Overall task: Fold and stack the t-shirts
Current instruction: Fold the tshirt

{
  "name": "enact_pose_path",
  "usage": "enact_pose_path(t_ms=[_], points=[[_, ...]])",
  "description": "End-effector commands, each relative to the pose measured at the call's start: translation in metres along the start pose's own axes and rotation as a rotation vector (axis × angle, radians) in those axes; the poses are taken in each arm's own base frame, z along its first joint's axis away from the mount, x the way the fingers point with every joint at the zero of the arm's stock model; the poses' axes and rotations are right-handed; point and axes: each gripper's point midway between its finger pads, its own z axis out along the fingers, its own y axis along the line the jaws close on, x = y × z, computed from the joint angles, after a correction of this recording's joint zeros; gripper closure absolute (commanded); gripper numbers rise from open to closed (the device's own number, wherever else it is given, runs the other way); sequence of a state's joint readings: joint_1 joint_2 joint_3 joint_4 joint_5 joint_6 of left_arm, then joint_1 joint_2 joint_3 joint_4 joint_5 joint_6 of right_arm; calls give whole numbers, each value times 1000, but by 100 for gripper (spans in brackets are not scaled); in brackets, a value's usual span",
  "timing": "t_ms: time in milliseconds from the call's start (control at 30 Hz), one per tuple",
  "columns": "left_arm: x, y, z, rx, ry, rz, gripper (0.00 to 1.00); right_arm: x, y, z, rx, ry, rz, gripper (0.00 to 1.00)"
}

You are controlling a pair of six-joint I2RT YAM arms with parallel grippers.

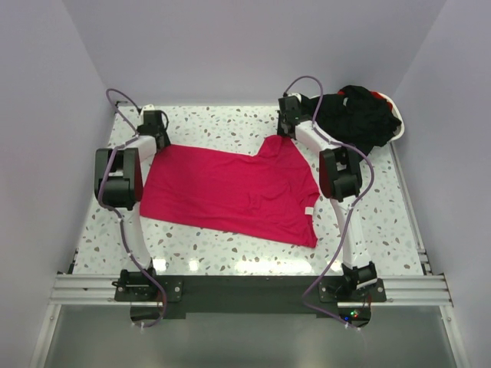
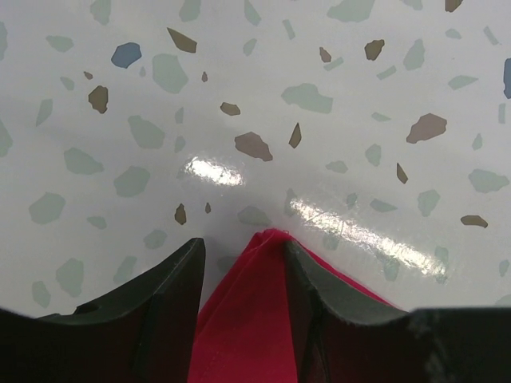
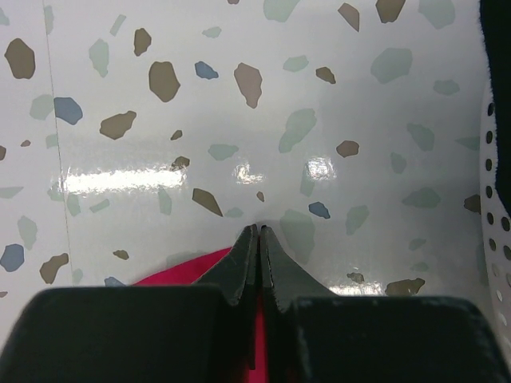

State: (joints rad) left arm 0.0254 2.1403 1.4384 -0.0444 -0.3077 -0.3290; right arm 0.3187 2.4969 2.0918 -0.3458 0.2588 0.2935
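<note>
A pinkish-red t-shirt [image 1: 230, 192] lies spread flat across the middle of the table, with a small white label [image 1: 307, 211] near its right side. My left gripper [image 1: 159, 142] is down at the shirt's far left corner. Seen from the left wrist, this gripper [image 2: 244, 244] is open. Its fingers straddle the red corner [image 2: 247, 319], and a gap shows beside the left finger [image 2: 172, 295]. At the far right corner my right gripper [image 1: 286, 132] is shut on red cloth [image 3: 172, 271], the tips [image 3: 259, 230] pressed together. Black t-shirts [image 1: 357, 115] are heaped at the back right.
A white perforated basket [image 1: 397, 126] holds the black heap at the table's back right corner. Its wall [image 3: 497, 239] stands just to the right of my right gripper. Purple walls close in the table on three sides.
</note>
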Motion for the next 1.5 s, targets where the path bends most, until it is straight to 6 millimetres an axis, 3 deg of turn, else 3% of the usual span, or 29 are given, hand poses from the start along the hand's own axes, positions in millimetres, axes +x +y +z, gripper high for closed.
enact_pose_path(t_ms=[0, 700, 933, 1300, 1467], points=[[-15, -3, 6, 10, -30, 1, 51, -22, 2, -21, -28, -31, 3, 100], [-4, -10, 21, 34, 7, 38, 77, -21, -2, -27, -23, -26, -6, 100], [-1, -10, 23, 36, 15, 54, 100, -22, -1, -34, -28, -32, -6, 100], [-14, -19, 5, 89, -29, 59, 100, -58, -2, -63, -35, -106, 19, 100], [-32, -22, -4, 103, -87, 45, 100, -74, -1, -70, -33, -137, 21, 100]])
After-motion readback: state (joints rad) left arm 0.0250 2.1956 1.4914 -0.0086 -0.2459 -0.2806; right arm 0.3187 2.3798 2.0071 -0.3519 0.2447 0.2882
